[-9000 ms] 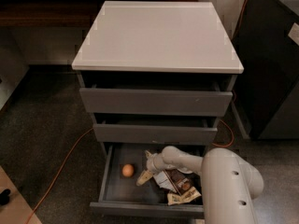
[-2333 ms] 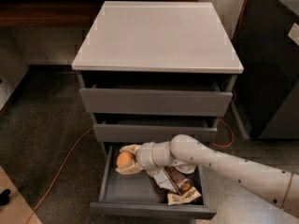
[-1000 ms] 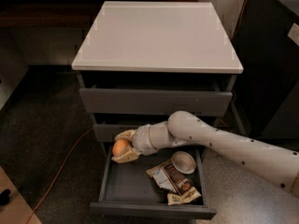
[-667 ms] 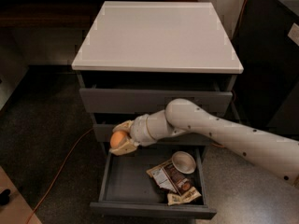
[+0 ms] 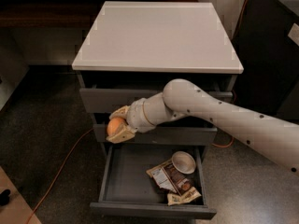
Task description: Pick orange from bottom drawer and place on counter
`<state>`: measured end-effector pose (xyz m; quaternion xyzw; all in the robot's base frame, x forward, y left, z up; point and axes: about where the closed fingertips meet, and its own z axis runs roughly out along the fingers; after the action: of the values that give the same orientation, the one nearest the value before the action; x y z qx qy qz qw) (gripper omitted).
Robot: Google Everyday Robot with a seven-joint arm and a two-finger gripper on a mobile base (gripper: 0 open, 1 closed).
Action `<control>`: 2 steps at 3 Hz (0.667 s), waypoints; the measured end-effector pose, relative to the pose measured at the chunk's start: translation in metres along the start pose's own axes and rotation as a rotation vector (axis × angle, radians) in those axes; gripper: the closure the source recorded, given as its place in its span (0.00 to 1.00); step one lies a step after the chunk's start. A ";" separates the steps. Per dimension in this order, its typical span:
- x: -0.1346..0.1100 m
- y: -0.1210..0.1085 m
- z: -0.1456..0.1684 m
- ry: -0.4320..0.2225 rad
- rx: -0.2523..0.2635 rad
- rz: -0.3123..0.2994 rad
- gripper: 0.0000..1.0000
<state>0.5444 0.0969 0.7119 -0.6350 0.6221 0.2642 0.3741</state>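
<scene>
1 orange (image 5: 115,126) in tool (image 5: 117,124) (above bottom drawer (image 5: 133,174))

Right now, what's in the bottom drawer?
Snack packets and a bowl, right side of the bottom drawer; its back hides under the middle drawer. Gripper holds the orange above.

No lettering can be read anywhere. The snack packets (image 5: 174,183), at five o'clock in the open bottom drawer (image 5: 122,177), carry pale printed panels, possibly labels, but no word, brand or number can be made out on them. The gripper (image 5: 117,125), at eight o'clock from the view's centre, clasps the orange (image 5: 113,124).
</scene>
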 end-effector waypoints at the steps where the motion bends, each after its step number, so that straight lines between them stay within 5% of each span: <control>1: -0.027 -0.008 -0.016 0.018 0.014 -0.045 1.00; 2: -0.048 -0.021 -0.032 0.011 0.012 -0.055 1.00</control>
<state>0.5565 0.0985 0.7716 -0.6512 0.6079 0.2465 0.3815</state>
